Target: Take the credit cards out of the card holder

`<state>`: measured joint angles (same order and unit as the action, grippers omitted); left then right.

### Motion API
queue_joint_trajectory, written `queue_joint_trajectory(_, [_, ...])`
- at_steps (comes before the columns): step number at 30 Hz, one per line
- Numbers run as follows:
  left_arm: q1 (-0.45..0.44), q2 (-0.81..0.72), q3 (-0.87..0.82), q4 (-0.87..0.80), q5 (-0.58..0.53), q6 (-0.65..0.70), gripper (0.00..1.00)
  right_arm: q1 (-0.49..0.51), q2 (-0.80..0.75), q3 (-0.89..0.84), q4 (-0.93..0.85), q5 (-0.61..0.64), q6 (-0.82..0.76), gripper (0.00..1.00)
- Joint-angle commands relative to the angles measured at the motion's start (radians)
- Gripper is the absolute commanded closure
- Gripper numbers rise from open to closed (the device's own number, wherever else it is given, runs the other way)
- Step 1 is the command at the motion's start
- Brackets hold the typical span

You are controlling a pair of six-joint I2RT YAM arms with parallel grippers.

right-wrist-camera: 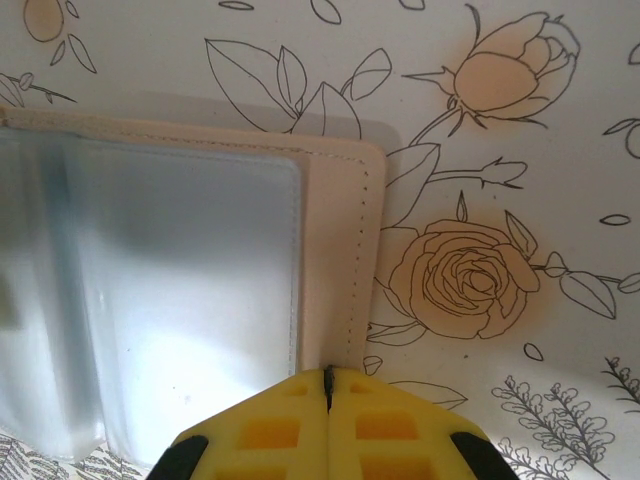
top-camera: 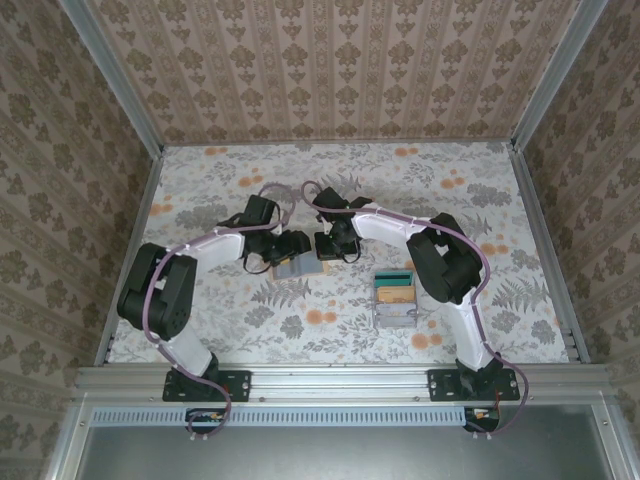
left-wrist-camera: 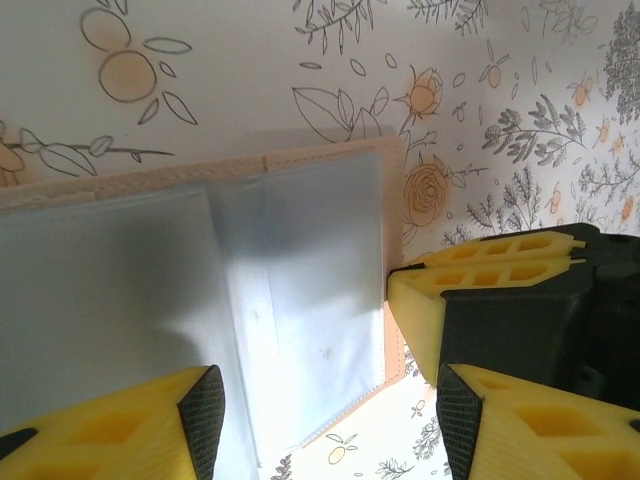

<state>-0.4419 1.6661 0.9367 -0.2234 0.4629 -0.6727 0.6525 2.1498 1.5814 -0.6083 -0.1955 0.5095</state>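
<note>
The card holder [top-camera: 291, 267] lies open on the floral table, grey-blue lining [left-wrist-camera: 290, 280] up and tan rim showing. My left gripper [left-wrist-camera: 328, 425] hovers open just above its near corner, one finger over the lining and one over bare table. My right gripper [right-wrist-camera: 328, 378] is shut, its tips resting on the holder's tan edge [right-wrist-camera: 350, 250]; its yellow fingers [left-wrist-camera: 470, 275] also stand beside the holder in the left wrist view. A teal card [top-camera: 393, 276] and a yellow card [top-camera: 397, 292] appear to lie in the clear box. No card shows in the visible slots.
The clear plastic box [top-camera: 396, 318] sits right of the holder, close under the right arm's elbow [top-camera: 442, 262]. Patterned walls enclose the table on three sides. Both arms meet over the table's middle.
</note>
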Motion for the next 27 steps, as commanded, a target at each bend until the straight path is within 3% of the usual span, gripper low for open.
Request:
queue_joint_trajectory(1, [0.027,-0.067,0.016,-0.064,-0.073,0.028,0.39,0.005,0.033,0.015,-0.017,-0.009,0.014,1.00])
queue_joint_trajectory(7, [0.065,-0.081,-0.010,-0.116,-0.117,0.041,0.39,0.006,0.036,0.016,-0.015,-0.010,0.017,1.00])
queue_joint_trajectory(19, [0.063,-0.036,-0.023,-0.128,-0.102,0.041,0.39,0.005,0.036,0.013,-0.015,-0.013,0.018,1.00])
queue_joint_trajectory(27, [0.059,-0.053,-0.039,-0.155,-0.158,0.030,0.41,0.005,0.035,0.006,-0.012,-0.015,0.020,1.00])
